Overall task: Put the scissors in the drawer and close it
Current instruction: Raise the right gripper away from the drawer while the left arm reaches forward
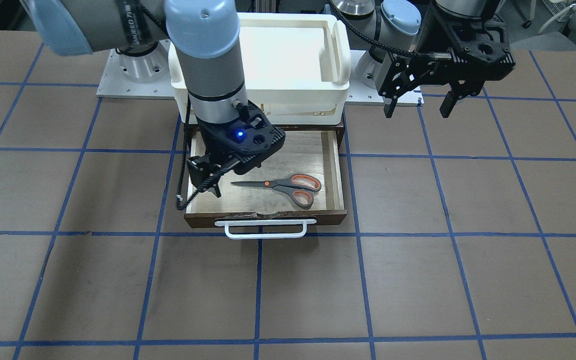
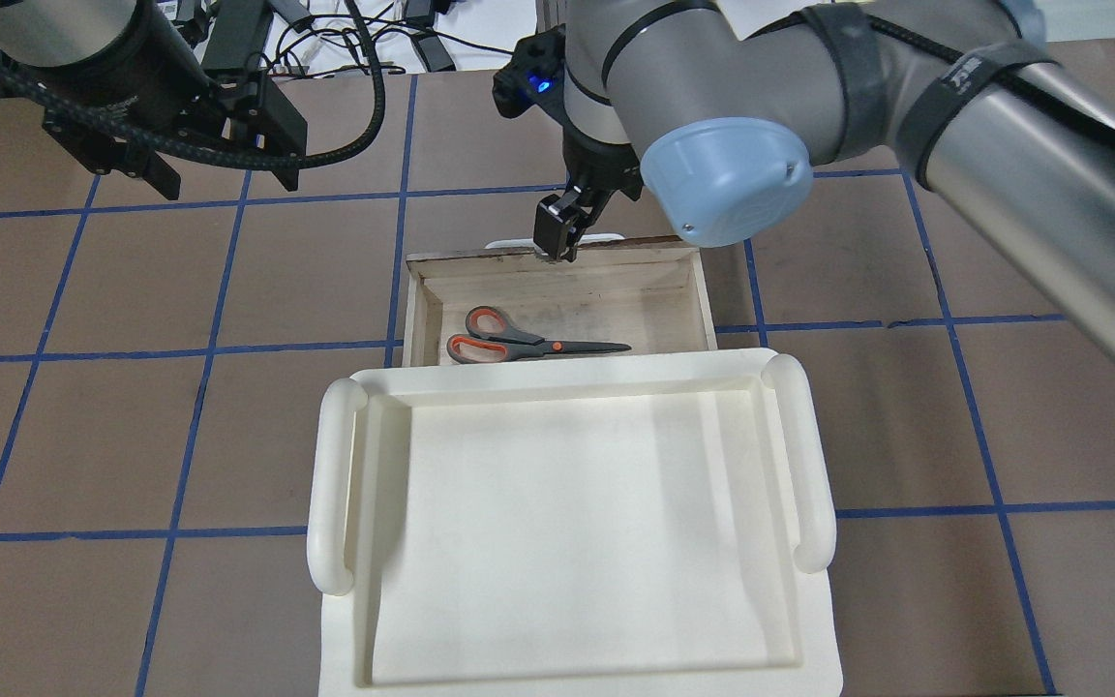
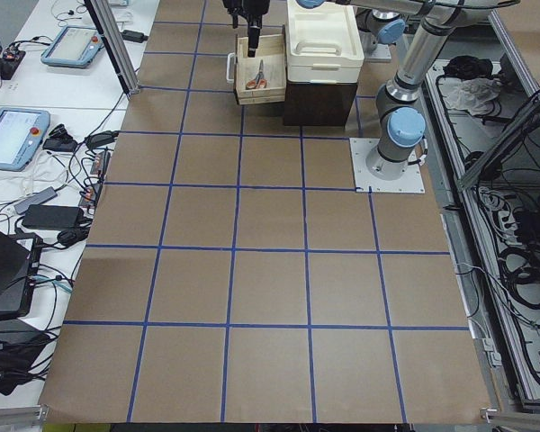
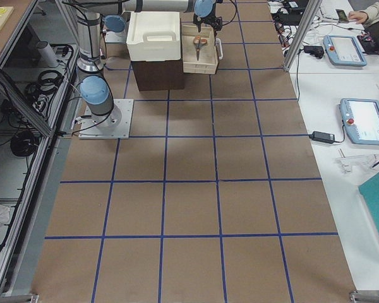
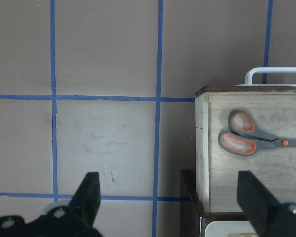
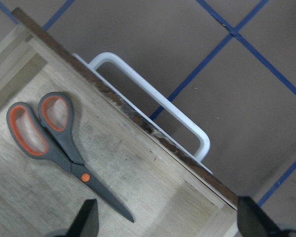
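Low centre, the open drawer (image 1: 338, 170) holds the scissors (image 1: 288, 187) flat on its pale floor, dark blades shut and pointing left, grey-and-orange loops to the right. The right gripper (image 1: 205, 181) hangs over its left end, fingers spread, empty. Upper right, the left gripper (image 1: 419, 104) gapes wide, also empty.

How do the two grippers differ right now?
The right gripper sits low over the front wall of the open drawer, close to the scissors. The left gripper hangs higher, off to the side over bare table. Both are open and hold nothing.
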Robot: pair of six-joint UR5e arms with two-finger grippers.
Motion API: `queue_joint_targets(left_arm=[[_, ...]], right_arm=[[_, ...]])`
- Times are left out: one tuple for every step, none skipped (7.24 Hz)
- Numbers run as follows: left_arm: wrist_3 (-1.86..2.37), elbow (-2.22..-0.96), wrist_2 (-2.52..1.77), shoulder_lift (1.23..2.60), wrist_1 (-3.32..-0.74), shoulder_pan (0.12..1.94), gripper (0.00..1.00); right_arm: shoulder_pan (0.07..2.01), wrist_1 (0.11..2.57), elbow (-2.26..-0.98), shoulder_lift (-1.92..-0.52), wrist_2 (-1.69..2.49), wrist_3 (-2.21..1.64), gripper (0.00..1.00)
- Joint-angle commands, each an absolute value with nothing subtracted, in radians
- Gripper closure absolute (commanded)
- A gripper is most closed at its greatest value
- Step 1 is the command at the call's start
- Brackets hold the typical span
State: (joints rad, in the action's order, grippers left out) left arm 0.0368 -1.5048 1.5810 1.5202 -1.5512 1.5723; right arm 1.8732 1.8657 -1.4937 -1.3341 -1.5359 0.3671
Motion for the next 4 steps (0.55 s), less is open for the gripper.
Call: queue_joint_targets(left_arm=[[0.037, -1.505, 1.58, 1.52, -1.554, 1.572, 0.0], [0.038, -1.506, 1.574, 1.523, -1.554, 1.574, 0.0], [0.058, -1.503, 1.568, 1.552, -1.549, 1.577, 0.0], [0.136, -1.502, 1.56, 1.577, -1.536, 1.585, 0.0]], right_arm=[[1.775, 1.812, -1.494, -1.376, -1.537, 0.142, 0.0], [1.728, 1.79, -1.494, -1.399, -1.537, 0.071, 0.0], [1.68, 1.787, -1.497, -1.432, -1.548, 0.022, 0.0], [1.625, 1.72, -1.499, -1.437, -1.545, 0.014, 0.0]])
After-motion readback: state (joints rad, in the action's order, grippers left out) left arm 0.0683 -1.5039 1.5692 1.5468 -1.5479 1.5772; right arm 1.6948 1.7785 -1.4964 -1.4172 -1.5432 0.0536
